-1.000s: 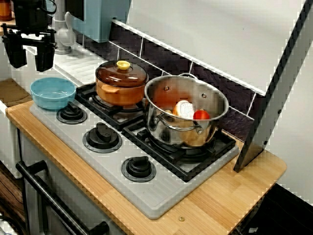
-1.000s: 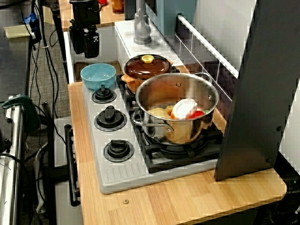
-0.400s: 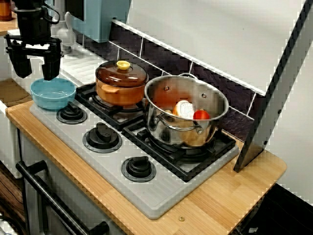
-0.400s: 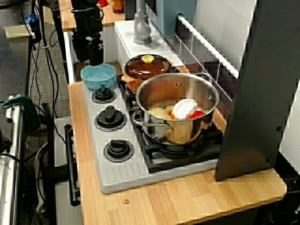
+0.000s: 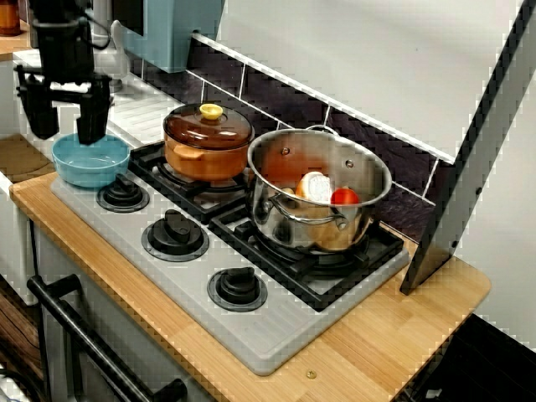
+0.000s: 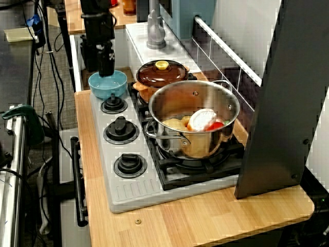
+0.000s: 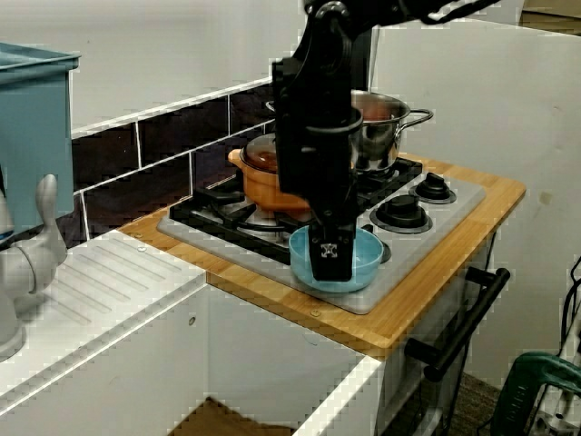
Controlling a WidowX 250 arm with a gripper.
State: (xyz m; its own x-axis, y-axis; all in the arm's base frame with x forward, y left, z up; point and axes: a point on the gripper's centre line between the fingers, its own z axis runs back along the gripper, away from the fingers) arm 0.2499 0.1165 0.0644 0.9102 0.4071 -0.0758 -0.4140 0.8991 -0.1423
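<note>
Hovering at the far left, the black hand (image 5: 65, 127) hangs with its fingers spread apart just above the blue bowl (image 5: 92, 163), which sits on the grey hob's (image 5: 276, 335) left corner, the brown lidded pot (image 5: 201, 155) and steel pot (image 5: 285, 222) standing further right.

end effector (image 7: 331, 268) low over blue bowl (image 7: 368, 260), near orange pot (image 7: 259, 186)

3 views bright, even light. Soft shadows. Glare on pot (image 5: 285, 213) steel. Gripper (image 5: 64, 127) near-black, detail lost. Edges jagged.
</note>
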